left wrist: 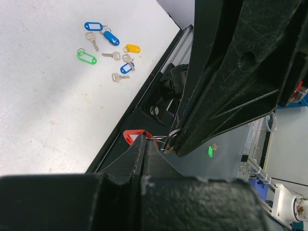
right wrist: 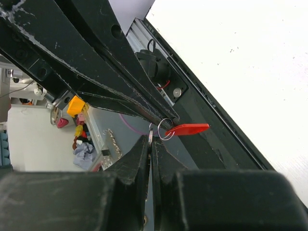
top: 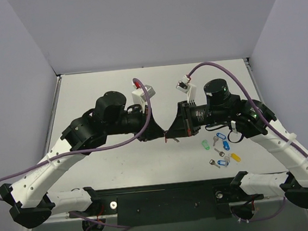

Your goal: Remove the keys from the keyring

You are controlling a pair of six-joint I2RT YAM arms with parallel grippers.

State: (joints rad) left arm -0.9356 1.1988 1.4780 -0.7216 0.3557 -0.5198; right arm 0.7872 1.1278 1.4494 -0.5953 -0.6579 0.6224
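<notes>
My two grippers meet tip to tip above the middle of the table. The left gripper (top: pixel 163 135) (left wrist: pixel 144 138) is shut on the keyring's thin metal split ring (right wrist: pixel 166 128), and the red tag (right wrist: pixel 187 129) (left wrist: pixel 131 136) sticks out beside its tips. The right gripper (top: pixel 176 134) (right wrist: pixel 151 137) is shut on the small silvery key (right wrist: pixel 150 130), which is still joined to the ring. In the left wrist view the right gripper's fingers (left wrist: pixel 202 125) come in from the upper right and pinch the key (left wrist: pixel 172 143) at the ring. Keyring and key hang clear of the table.
Loose tags and keys lie on the table to the right: a green tag (top: pixel 204 144) (left wrist: pixel 86 57), blue tags (top: pixel 218 140) (left wrist: pixel 93 25), a yellow tag (top: pixel 235 156) (left wrist: pixel 133 48) and several bare keys (left wrist: pixel 111 55). The black front rail (top: pixel 167 193) runs along the near edge.
</notes>
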